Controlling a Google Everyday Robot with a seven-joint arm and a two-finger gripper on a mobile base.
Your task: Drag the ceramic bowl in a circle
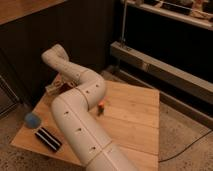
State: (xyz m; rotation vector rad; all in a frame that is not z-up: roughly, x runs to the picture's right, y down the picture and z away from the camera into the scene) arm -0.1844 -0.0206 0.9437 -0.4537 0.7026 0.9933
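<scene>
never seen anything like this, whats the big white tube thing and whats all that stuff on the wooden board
The white tube is a robot arm made of jointed segments. It rises from the bottom of the picture, bends and reaches toward the far left corner of a wooden table top. There is only one camera view, looking down from above and behind the arm. The gripper, the two-fingered hand at the arm's tip, is hidden behind the arm itself; it is shut, but whether it holds anything cannot be seen. On the table lie a small blue round object near the left edge, a dark striped block in front of it, a narrow orange object beside the arm, and something pale near the far corner, partly covered.
</scene>
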